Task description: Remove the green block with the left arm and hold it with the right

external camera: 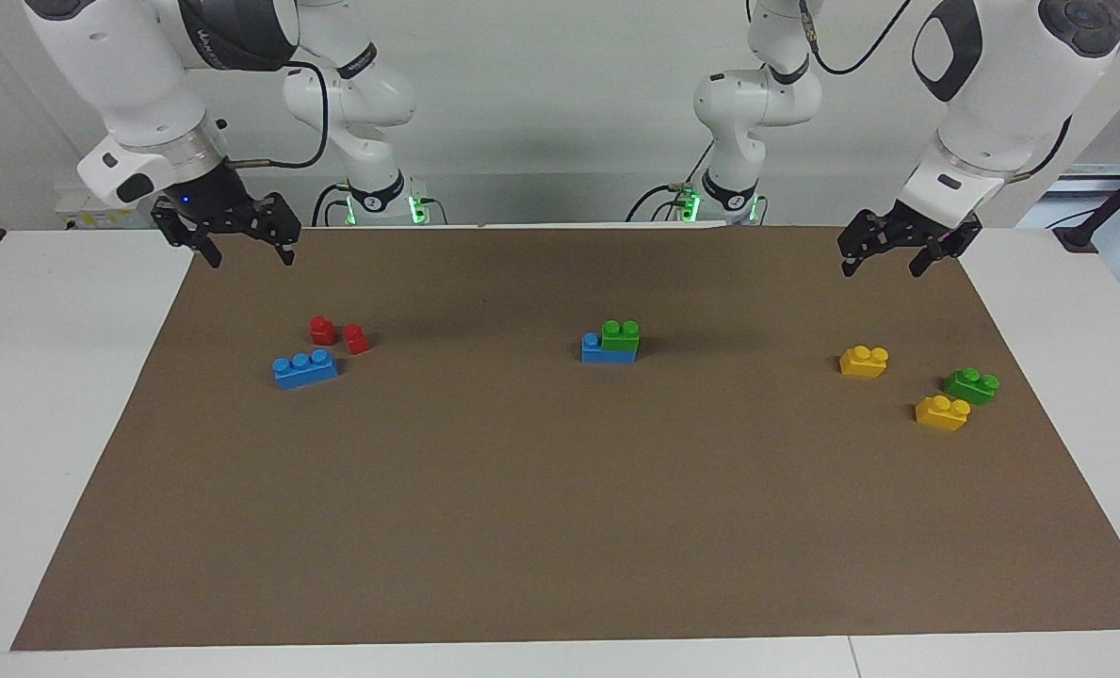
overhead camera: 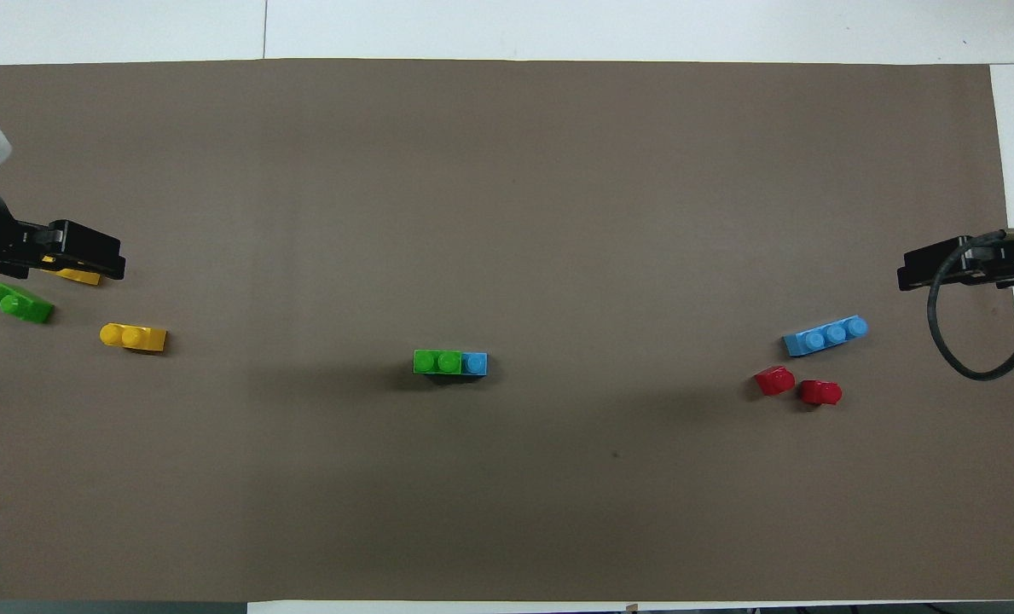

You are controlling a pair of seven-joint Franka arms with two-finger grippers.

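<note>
Mid-mat, small light-green two-stud plastic brick (external camera: 621,338) sits on blue three-stud plastic brick (external camera: 600,350), long axis arm-to-arm; left gripper (external camera: 901,254) and right gripper (external camera: 236,241) hover about equally distant, both wide, empty.

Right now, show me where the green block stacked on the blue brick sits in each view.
Facing view: green block near the mat's middle, on the blue brick, covering its end toward the left arm.
Overhead view: green block just below centre, on the same blue brick.
Shared landmark: the two red blocks toward the right arm's end.
</note>
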